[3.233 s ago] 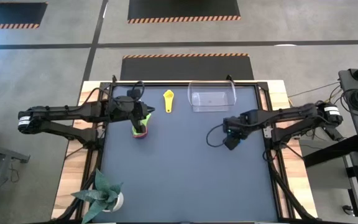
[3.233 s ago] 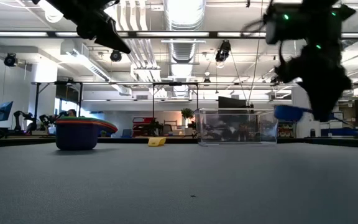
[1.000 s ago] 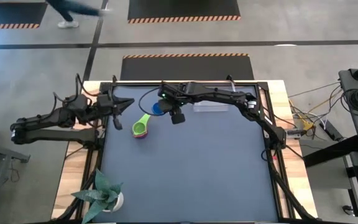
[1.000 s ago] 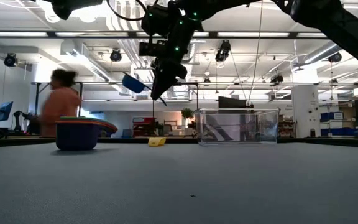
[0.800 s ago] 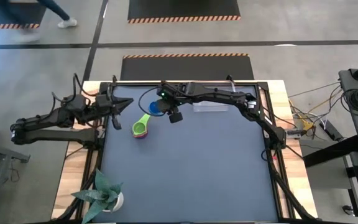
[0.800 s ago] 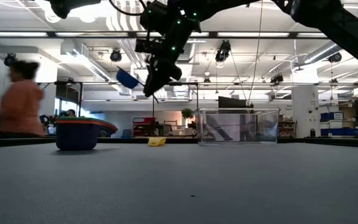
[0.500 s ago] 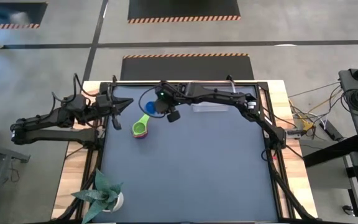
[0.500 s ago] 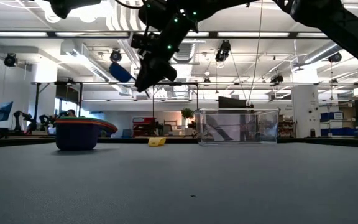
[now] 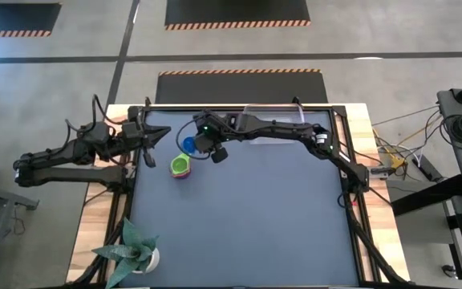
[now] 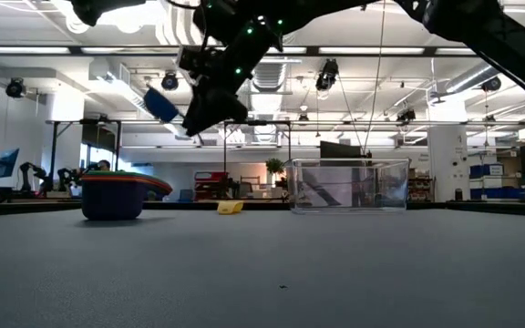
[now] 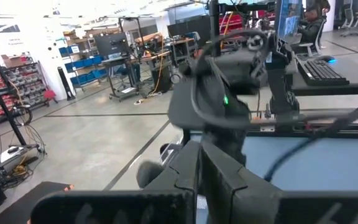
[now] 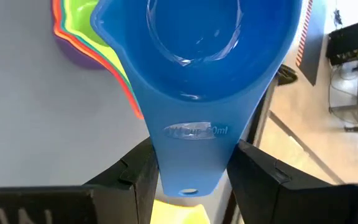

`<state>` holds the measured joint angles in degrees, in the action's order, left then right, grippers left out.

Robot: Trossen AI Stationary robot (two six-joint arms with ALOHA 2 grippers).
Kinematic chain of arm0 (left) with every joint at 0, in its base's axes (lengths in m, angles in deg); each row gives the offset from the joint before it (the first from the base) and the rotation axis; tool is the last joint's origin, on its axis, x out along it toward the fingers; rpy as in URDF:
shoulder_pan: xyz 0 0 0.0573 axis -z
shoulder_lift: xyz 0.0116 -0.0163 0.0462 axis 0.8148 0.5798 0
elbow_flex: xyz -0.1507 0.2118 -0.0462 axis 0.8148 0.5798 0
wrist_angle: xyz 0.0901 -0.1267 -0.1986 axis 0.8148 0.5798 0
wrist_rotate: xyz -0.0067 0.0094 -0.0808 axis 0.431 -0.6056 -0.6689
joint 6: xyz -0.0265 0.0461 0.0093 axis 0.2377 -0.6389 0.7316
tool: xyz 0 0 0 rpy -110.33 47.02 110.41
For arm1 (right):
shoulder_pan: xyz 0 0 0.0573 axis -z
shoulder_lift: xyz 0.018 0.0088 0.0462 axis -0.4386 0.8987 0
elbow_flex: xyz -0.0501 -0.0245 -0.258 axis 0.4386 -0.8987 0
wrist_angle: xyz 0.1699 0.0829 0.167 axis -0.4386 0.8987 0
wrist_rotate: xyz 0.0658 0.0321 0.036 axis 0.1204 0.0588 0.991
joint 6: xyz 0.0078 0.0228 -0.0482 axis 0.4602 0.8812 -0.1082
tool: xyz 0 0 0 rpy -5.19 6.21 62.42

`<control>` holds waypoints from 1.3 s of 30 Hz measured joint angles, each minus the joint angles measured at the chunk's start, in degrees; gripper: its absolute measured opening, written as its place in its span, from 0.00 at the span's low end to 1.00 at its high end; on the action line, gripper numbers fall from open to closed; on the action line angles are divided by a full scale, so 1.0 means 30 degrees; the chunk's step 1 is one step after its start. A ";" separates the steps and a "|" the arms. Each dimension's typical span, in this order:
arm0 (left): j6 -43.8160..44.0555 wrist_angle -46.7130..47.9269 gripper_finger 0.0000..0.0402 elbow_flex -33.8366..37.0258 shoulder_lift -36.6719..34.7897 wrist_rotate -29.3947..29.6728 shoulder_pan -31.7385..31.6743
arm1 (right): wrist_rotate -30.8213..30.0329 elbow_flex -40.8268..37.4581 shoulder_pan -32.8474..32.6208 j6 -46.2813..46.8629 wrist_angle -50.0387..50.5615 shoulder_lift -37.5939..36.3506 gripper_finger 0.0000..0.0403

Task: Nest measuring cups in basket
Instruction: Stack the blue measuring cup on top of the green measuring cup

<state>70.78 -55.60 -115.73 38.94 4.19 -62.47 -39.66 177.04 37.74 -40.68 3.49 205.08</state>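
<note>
My right gripper (image 9: pixel 202 147) hangs over the far left of the table, shut on a blue measuring cup (image 9: pixel 189 144). The cup is in the air just beyond a nested stack of cups (image 9: pixel 180 166), green on top and purple at the bottom, which stands on its base on the mat. A yellow cup (image 10: pixel 230 208) lies on the mat between the stack and the clear basket (image 10: pixel 346 185); in the high view my right arm hides the yellow cup. The basket (image 9: pixel 277 122) stands at the far edge. My left gripper (image 9: pixel 157 137) waits shut at the table's left edge. My right gripper pinches the blue cup's flat handle (image 12: pixel 194 158) between its two fingers (image 12: pixel 138 174), one on each long edge, near the free end with the hole. The fingers slant down from the table's right side, along the handle. The cup is lifted clear and tilted, bowl (image 10: pixel 160 105) pointing away from the gripper.
A potted plant (image 9: pixel 139 253) stands at the near left corner. The dark mat (image 9: pixel 247 217) is bare from its middle to its near and right edges. My right arm (image 9: pixel 279 128) stretches across the far edge over the basket.
My right gripper has carried the blue cup toward the table's left edge, from over the table's right side to just beyond the stack, and has rolled, so the cup is tilted differently. A person behind the table has walked out of the low view. My left arm has risen and moved a little sideways.
</note>
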 joint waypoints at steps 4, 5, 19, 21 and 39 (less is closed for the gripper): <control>0.0000 0.0022 0.00 0.0000 -0.0092 0.0000 0.0000 | 0.0003 0.0138 -0.0108 -0.0519 -0.0160 0.0531 0.40; 0.0000 0.0038 0.00 0.0000 -0.0107 0.0000 0.0000 | 0.0003 0.0147 -0.0110 -0.0647 -0.0225 0.0588 0.40; -0.0087 -0.0008 0.00 0.0000 -0.0116 0.0000 0.0000 | 0.0317 0.0182 -0.0425 -0.1569 -0.2111 0.0725 0.39; -0.0087 -0.0064 0.00 0.0000 -0.0101 0.0000 0.0000 | 0.0383 0.0182 -0.0504 -0.1569 -0.2279 0.0732 0.39; -0.0080 -0.0466 0.00 0.0000 -0.0015 0.0000 0.0000 | 0.1692 0.0189 -0.0951 -0.1183 -0.4267 0.0732 0.39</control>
<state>70.54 -56.99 -115.73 38.89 4.19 -62.47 -34.58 177.61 34.88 -44.23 -9.31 207.28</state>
